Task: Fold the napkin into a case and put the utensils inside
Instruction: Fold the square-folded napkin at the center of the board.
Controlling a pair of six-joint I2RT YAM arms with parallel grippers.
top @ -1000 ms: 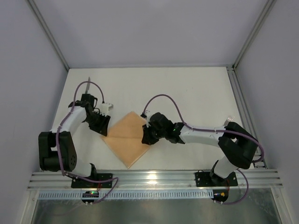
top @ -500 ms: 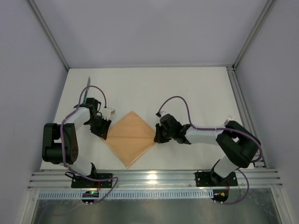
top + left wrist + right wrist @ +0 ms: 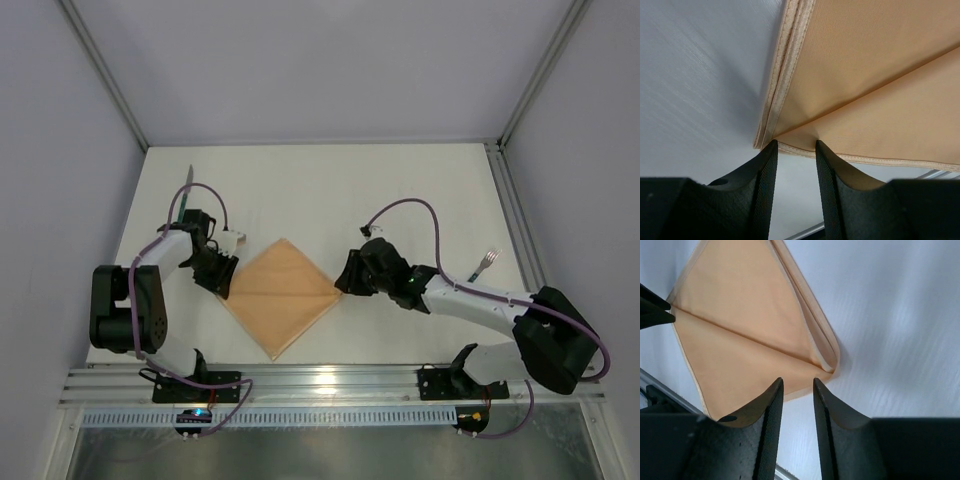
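Poising the left gripper [image 3: 794, 150], jaws parted, at the left corner of the napkin [image 3: 278, 298] lying flat on the table [image 3: 400, 190], and hovering the right gripper [image 3: 795, 385], spread and empty, beside its right corner.

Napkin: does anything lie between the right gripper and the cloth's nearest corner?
Nothing visible does. In the right wrist view only bare table separates the open right gripper from the napkin and its folded corner. The fork lies well off to the other side, away from that gap.
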